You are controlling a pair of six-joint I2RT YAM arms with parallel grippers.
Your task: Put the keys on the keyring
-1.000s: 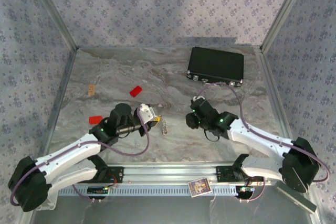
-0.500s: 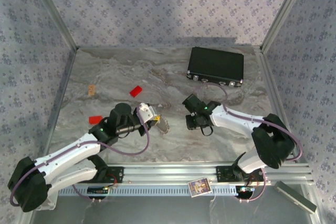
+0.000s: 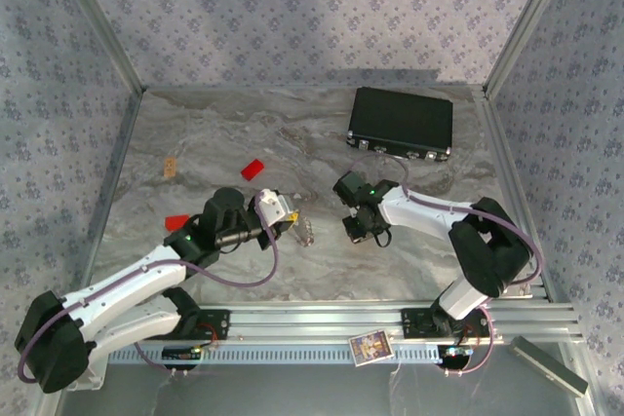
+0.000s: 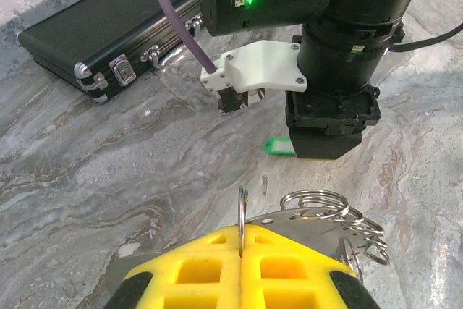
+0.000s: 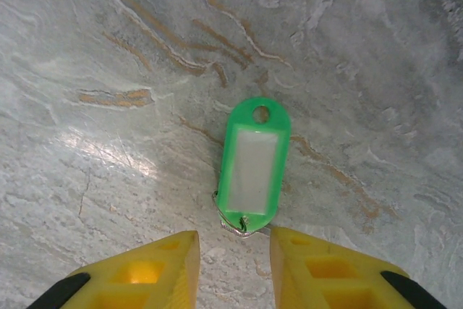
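Observation:
The keyring (image 4: 241, 211) is a thin silver loop standing on edge, pinched between the yellow fingers of my left gripper (image 4: 242, 235), which is shut on it. Its chain of small rings (image 4: 322, 202) hangs to the right. In the top view my left gripper (image 3: 290, 224) is at table centre. A green key (image 5: 253, 161) with a small wire ring at its near end lies flat on the marble. My right gripper (image 5: 235, 251) hovers over that near end, open, with one finger on either side and nothing held. The green key (image 4: 278, 147) lies under the right gripper's black body (image 4: 333, 117).
A black box (image 3: 402, 122) with metal latches lies at the back right. Two red blocks (image 3: 253, 169) (image 3: 176, 222) and a small tan piece (image 3: 171, 165) lie on the left half of the marble table (image 3: 224, 133). Patterned walls close in three sides.
My right arm has folded in, its elbow swinging toward the table's middle, and its gripper has come down. The left arm has stayed put, still holding the keyring.

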